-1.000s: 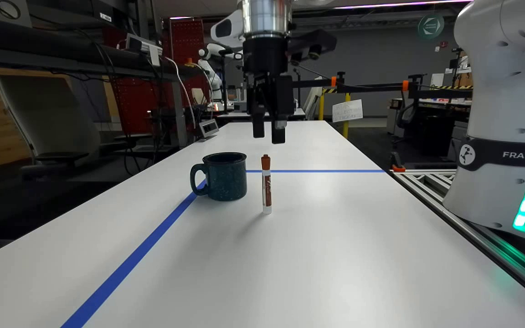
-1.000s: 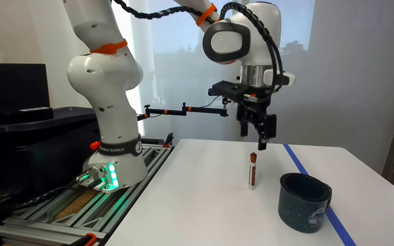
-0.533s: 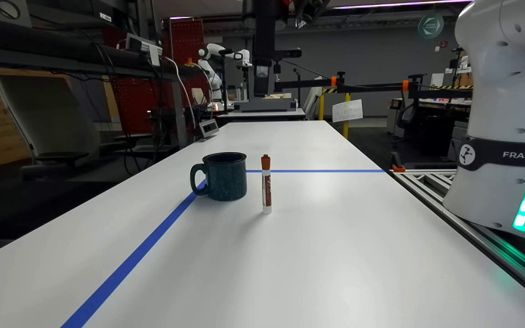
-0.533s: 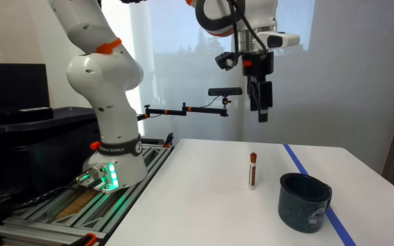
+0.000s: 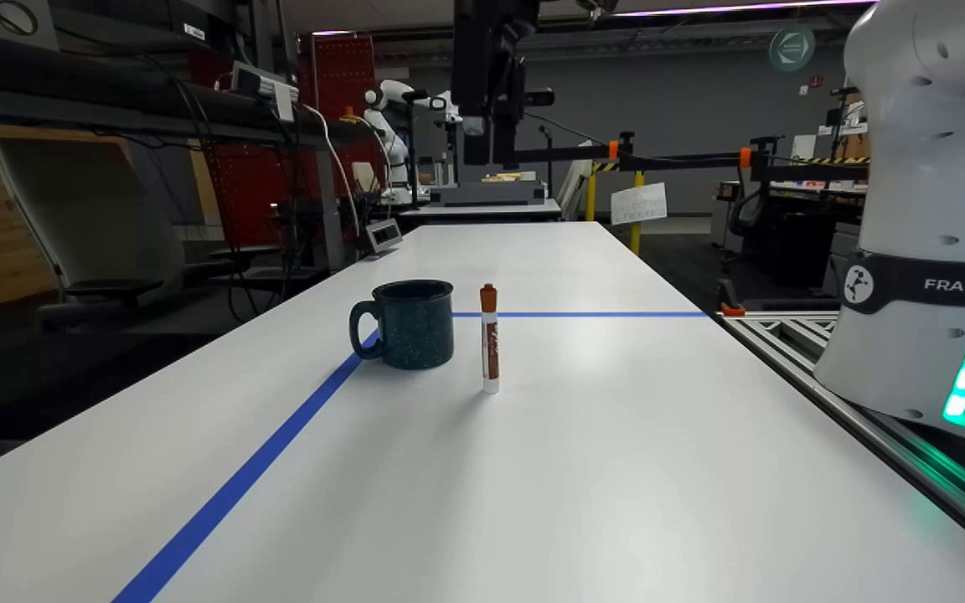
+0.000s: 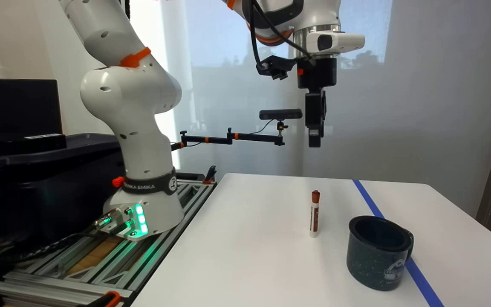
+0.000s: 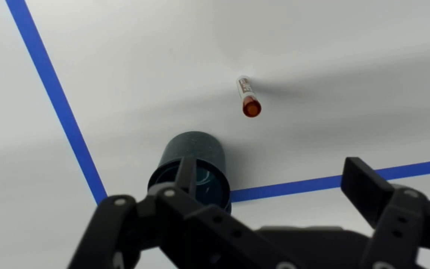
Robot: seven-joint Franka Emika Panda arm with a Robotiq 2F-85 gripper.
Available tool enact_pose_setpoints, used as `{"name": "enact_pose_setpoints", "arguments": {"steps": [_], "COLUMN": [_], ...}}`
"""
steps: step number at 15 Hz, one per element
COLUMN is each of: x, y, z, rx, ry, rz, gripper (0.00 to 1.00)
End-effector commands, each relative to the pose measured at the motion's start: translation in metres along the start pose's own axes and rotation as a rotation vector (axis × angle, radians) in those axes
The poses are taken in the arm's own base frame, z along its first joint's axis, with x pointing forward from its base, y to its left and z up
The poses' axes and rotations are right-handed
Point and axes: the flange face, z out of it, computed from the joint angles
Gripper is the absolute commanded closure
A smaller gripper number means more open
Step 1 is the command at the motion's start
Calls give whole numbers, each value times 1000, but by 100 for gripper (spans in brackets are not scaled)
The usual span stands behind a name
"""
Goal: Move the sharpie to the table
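The sharpie [image 5: 491, 352] stands upright on the white table [image 5: 616, 469], white with a reddish-brown cap and label. It also shows in an exterior view [image 6: 314, 217] and in the wrist view [image 7: 248, 93]. My gripper [image 5: 491, 152] hangs well above the table with nothing between its fingers; it also shows in an exterior view [image 6: 317, 138]. In the wrist view the gripper's fingers [image 7: 272, 173] are wide apart. The sharpie lies beyond the fingertips there, touched by neither finger.
A dark teal mug [image 5: 415, 331] stands beside the sharpie, apart from it, at the blue tape [image 5: 281, 435]. In the wrist view one finger partly covers the mug [image 7: 196, 145]. The robot base [image 6: 143, 213] stands along a table edge. A camera arm [image 6: 254, 137] reaches in behind.
My gripper has risen away from the table and turned about its vertical axis, mostly in the first half second. It then shifted slightly. The sharpie and mug have not moved.
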Motion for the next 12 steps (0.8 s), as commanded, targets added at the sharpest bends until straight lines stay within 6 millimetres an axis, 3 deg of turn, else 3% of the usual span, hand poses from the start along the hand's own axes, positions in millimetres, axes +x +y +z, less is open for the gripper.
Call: {"name": "enact_pose_setpoints", "arguments": {"steps": [1,12], "x": [-3,-5], "y": [0,1], "z": [1,1], "rx": [-13,-21], "ry": [-20,-41], "rz": [7,19], "gripper": [0,0]}}
